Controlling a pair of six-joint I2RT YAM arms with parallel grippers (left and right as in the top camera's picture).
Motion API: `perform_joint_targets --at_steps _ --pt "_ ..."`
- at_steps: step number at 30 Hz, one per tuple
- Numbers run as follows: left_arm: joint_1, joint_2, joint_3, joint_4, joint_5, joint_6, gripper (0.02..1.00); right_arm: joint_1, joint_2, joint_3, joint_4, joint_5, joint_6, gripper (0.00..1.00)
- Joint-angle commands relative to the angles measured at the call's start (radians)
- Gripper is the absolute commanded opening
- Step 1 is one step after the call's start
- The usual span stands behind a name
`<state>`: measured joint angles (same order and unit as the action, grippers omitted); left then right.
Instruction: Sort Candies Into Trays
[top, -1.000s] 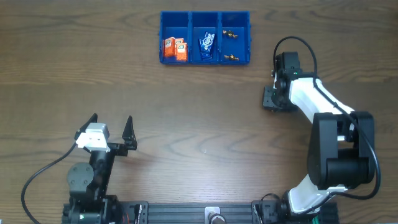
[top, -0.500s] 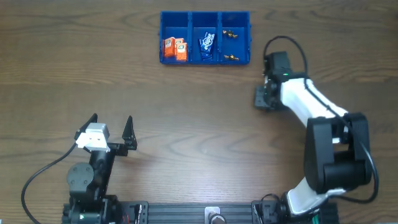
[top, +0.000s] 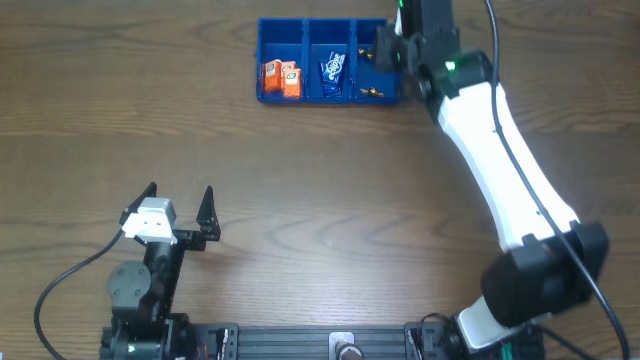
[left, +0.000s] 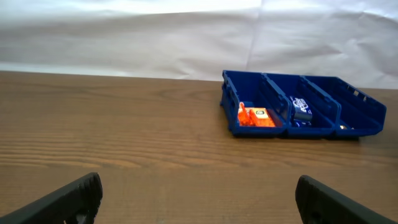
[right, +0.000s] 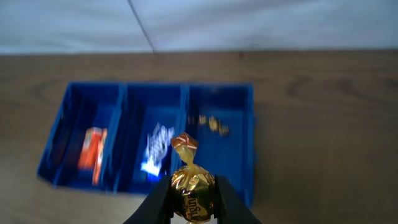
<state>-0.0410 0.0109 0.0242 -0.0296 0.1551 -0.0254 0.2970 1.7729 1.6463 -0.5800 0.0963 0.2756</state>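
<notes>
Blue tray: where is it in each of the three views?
Top view: blue tray at the top edge, near the middle.
Left wrist view: blue tray farther off, ahead of the left gripper.
Right wrist view: blue tray just beyond the gold candy in the right gripper.
Shared landmark: orange candies in its end compartment.

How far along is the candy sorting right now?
Done: orange candies, a blue candy and gold candies sit in separate compartments of the blue tray. In hand: the right gripper holds a gold-wrapped candy near it. Left: dropping it with the gold ones.
</notes>
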Motion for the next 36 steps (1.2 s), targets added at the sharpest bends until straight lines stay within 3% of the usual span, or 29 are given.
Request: perform_joint_targets --at_steps 1,5,9,12,17,24,29,34,36 --pt "0.003 -0.006 -0.019 -0.034 0.019 0.003 0.998 -0.005 0.144 0.058 0.03 0.035 0.013 0.128" --pt "0.003 -0.006 -0.019 -0.034 0.019 0.003 0.996 -0.01 0.198 0.064 0.063 0.035 0.021 0.139" --pt "0.003 -0.006 -0.019 -0.034 0.019 0.003 0.998 -0.01 0.218 0.064 0.071 0.034 0.02 0.229" --pt "0.003 -0.006 -0.019 -0.034 0.019 0.003 0.998 -0.01 0.225 0.064 0.075 0.034 0.012 0.476" --pt "0.003 -0.006 -0.019 -0.034 0.019 0.003 0.998 -0.008 0.226 0.064 0.087 0.034 0.012 0.689" --pt "0.003 -0.006 -0.019 -0.034 0.019 0.003 0.996 -0.019 0.158 0.063 0.042 0.035 0.011 0.805" --pt "0.003 -0.006 -0.019 -0.034 0.019 0.003 0.996 -0.079 -0.076 0.009 -0.029 0.074 -0.074 0.89" --pt "0.003 -0.006 -0.019 -0.034 0.019 0.003 0.998 -0.176 -0.491 -0.33 0.161 0.105 -0.154 1.0" --pt "0.003 -0.006 -0.019 -0.034 0.019 0.003 0.998 -0.216 -0.658 -0.48 0.222 0.103 -0.154 1.0"
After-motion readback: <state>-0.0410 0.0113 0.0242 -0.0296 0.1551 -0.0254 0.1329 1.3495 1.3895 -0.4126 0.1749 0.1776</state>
